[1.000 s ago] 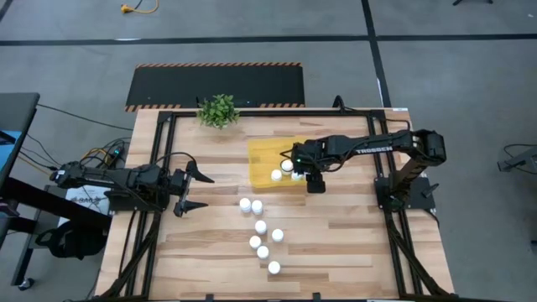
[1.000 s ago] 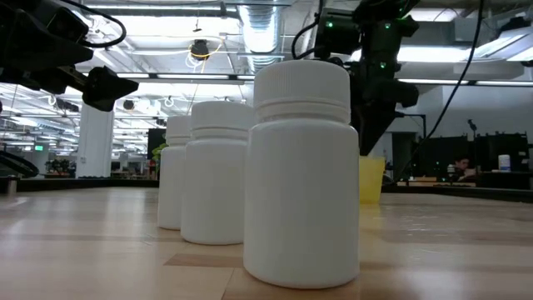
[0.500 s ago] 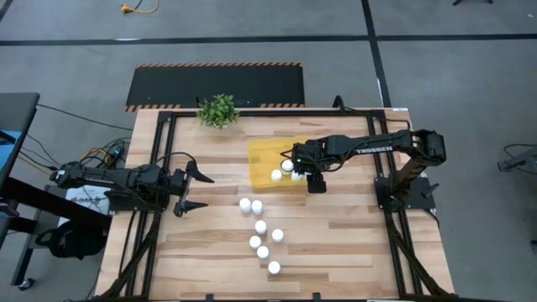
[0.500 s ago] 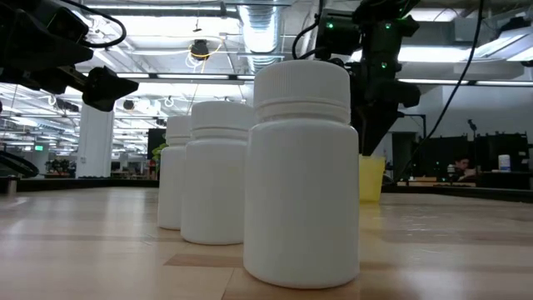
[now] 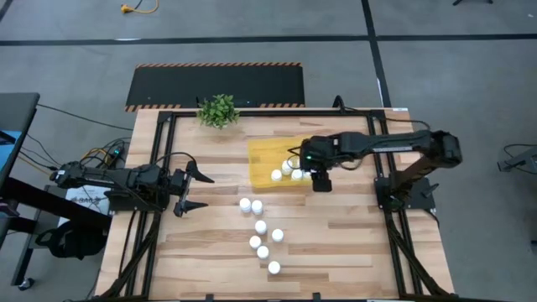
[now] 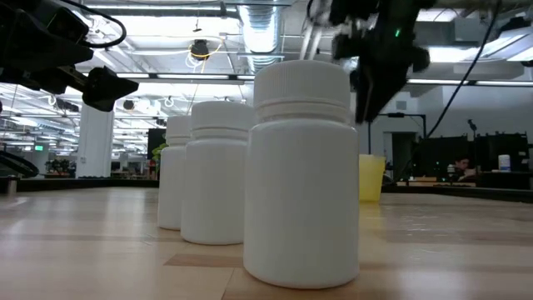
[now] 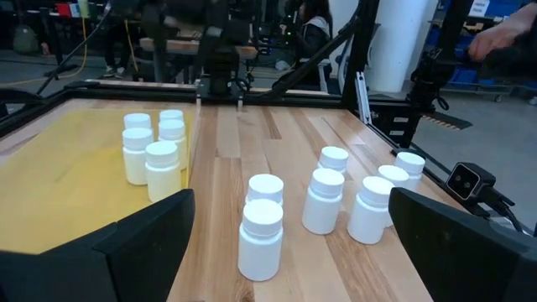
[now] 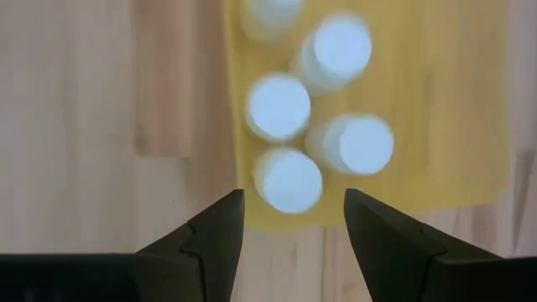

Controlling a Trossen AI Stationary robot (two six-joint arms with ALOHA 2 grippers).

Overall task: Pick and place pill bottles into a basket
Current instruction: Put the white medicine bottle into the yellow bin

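Right gripper [image 5: 320,185], fingers apart and empty, hovered at the shallow yellow translucent plastic tray [image 5: 267,152]'s near edge; loose small white capped pill bottles [image 5: 262,227] stood upright nearer the idle, open left gripper [image 5: 195,190].

Pill bottles [image 5: 261,226]: seven loose on table [image 5: 352,252] in high view, standing upright in a loose line. Five more visible standing in basket [image 5: 262,155] in left wrist view; right wrist view shows four caps plus part of a fifth at frame edge, so tray count is five. Basket: one. Potted plant [image 5: 218,110]: one. Robot arms: two.
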